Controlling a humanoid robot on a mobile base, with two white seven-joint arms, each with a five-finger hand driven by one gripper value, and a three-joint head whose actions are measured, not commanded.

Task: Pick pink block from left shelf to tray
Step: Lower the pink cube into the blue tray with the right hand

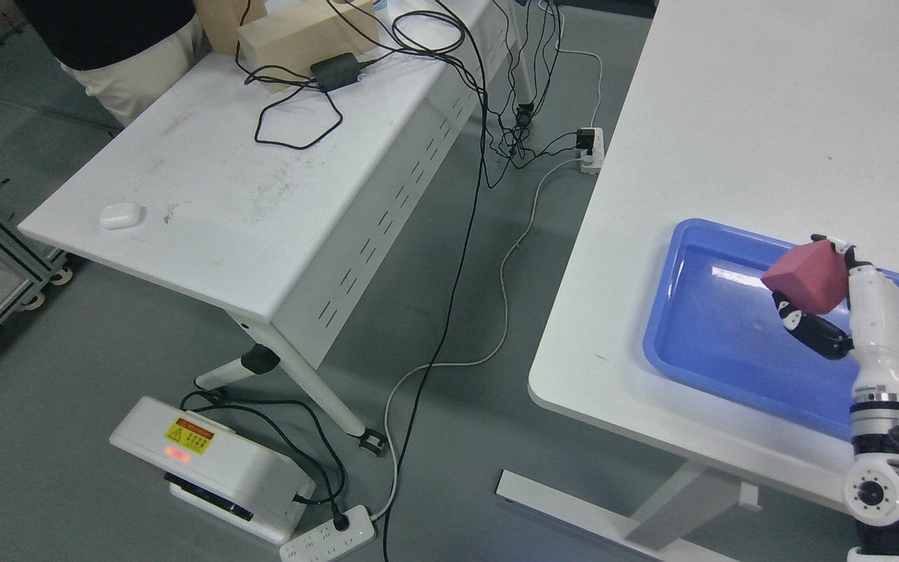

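The right hand (824, 300) comes up from the lower right corner, white forearm upright, its dark fingers (812, 332) wrapped around the pink block (807, 277). The block sits tilted in that grasp, over the blue tray (699, 336); whether it touches the tray floor cannot be told from here. The tray lies on the white surface (769, 117) at right, near its front edge. Across the grey floor, a second white surface (215, 179) carries a small white case (120, 215), a black power adapter (335, 71) with looping cables, and a wooden block (305, 35). A person (129, 47) stands behind it, top left. A white power strip (328, 535) lies on the floor.
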